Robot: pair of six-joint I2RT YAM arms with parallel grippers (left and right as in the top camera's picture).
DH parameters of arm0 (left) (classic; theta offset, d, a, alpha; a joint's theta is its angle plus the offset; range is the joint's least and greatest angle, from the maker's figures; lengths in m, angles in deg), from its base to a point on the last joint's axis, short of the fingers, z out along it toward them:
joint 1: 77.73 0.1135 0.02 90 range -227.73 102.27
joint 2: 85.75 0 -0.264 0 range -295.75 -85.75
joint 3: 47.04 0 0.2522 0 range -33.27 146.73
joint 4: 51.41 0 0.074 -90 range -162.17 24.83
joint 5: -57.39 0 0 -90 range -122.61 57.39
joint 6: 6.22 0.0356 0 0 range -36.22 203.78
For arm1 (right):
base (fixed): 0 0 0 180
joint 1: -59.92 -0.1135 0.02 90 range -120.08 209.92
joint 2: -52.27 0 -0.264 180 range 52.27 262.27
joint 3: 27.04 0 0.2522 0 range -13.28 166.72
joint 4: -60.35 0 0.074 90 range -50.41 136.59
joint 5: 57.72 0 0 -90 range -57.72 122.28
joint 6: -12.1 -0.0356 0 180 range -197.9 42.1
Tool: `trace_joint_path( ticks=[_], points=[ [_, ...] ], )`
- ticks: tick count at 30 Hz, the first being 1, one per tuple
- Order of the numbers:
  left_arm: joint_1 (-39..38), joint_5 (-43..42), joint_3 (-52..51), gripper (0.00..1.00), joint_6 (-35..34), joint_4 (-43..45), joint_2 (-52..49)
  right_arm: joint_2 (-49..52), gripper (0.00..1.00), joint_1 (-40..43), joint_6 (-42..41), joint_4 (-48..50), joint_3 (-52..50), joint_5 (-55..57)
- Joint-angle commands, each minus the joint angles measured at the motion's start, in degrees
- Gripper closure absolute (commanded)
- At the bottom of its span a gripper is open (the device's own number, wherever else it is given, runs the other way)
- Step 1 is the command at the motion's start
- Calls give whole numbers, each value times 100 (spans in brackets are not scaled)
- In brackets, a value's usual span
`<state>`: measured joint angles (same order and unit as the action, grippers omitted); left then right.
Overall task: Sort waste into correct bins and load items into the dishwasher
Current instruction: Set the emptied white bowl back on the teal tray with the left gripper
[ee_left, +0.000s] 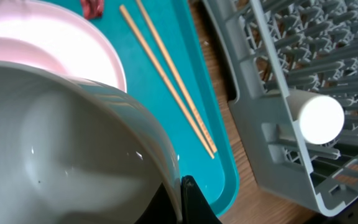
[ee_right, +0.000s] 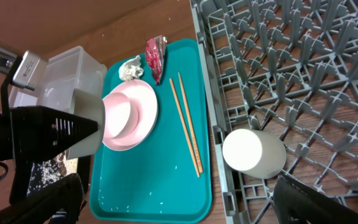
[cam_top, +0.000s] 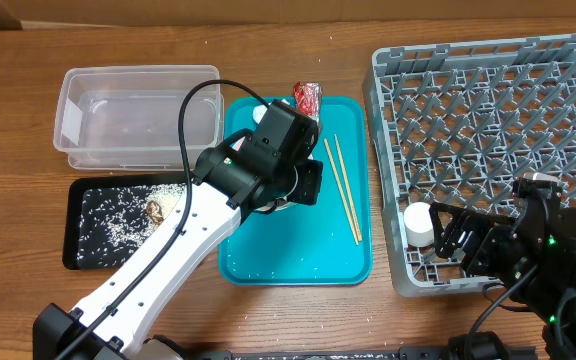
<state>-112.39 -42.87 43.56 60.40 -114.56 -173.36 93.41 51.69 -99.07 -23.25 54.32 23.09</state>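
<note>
- Done, as far as shows: the white cup lies in the dish rack right of the teal tray, and the rice is in the black tray left of it.
- In hand: the left gripper pinches the bowl by its rim, above the teal tray.
- Left to do: the plate and chopsticks lie on the teal tray, with the napkin and wrapper at its far end. The clear tub looks unfilled.
- Room: the rack's wall rises just beside the teal tray. The right gripper, spread open, sits by the cup, so the free pegs lie farther back.
</note>
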Motion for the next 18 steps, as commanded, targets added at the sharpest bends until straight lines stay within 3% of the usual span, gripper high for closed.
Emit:
trace_joint_path(
  ticks=[1,6,15,18],
  points=[
    [-85,31,11,96,-245,-319,-155,-15,0,22,15,-15,68,-35],
    [-420,496,-166,96,-428,-1019,-590,-15,0,20,13,-39,68,-35],
    [-732,870,-507,96,-678,-691,-1436,-15,0,22,15,-37,68,-33],
    [-734,874,-503,77,-754,-621,-1462,-15,0,22,15,-37,68,-33]
  ],
)
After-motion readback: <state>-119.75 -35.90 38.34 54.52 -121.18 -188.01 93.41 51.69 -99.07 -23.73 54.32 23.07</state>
